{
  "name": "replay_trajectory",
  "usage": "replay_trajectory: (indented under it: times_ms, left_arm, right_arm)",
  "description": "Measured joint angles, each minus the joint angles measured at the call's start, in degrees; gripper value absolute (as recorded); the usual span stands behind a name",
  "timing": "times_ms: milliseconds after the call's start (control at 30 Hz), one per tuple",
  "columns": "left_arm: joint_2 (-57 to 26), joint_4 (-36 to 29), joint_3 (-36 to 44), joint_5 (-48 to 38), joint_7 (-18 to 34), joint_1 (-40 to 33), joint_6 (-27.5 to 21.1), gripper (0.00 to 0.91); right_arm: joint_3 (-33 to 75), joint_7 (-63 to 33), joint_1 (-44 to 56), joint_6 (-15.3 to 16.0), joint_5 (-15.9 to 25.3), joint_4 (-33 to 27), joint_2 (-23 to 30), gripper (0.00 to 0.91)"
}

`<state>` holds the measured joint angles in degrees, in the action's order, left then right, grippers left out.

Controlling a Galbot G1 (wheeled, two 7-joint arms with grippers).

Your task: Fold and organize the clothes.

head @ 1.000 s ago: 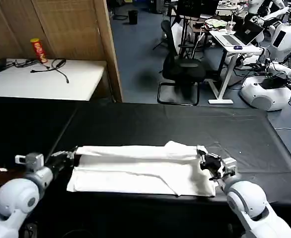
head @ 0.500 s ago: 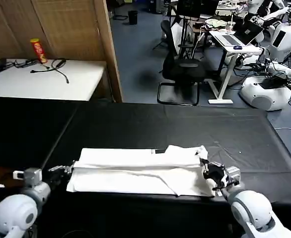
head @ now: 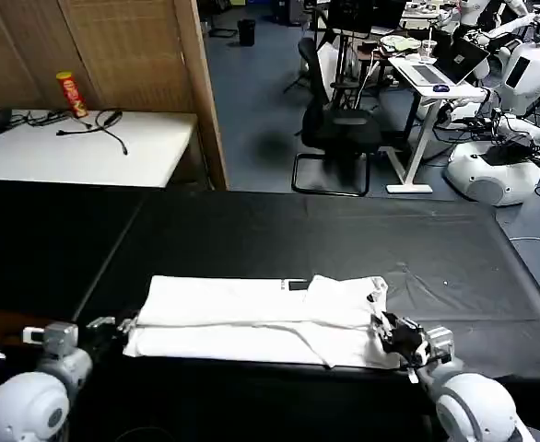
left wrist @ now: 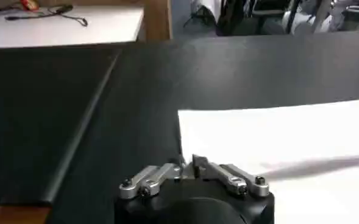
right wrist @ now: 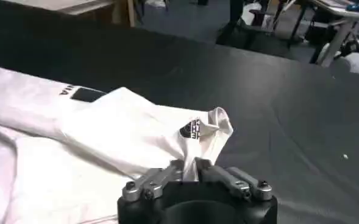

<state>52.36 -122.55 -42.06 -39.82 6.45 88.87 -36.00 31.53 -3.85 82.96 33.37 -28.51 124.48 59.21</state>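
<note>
Black table point(head: 252, 230) | T-shirt point(head: 252, 318) folded lengthwise into a band, cross-folds remaining | left gripper point(left wrist: 194, 168) pinches its left edge, right gripper point(right wrist: 191, 170) its right edge.

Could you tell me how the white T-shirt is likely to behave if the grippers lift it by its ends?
The T-shirt will probably sag between the left gripper and right gripper, since it lies limp and creased. It looks light, and its loose folded layers may slide apart.
</note>
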Motion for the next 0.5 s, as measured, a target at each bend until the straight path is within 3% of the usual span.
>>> replay_trajectory:
  times_ms: [167, 500]
  left_arm:
    - [1.07, 1.21, 0.43, -1.36, 0.07, -2.73, 1.49, 0.878]
    - [3.81, 10.35, 4.75, -4.77, -0.63, -12.39, 2.38, 0.878]
  right_arm:
    - [-1.15, -1.67, -3.96, -3.29, 0.44, -2.6, 1.98, 0.878]
    - [-3.65, -2.8, -11.11, -3.94, 2.76, -11.88, 6.0, 0.878]
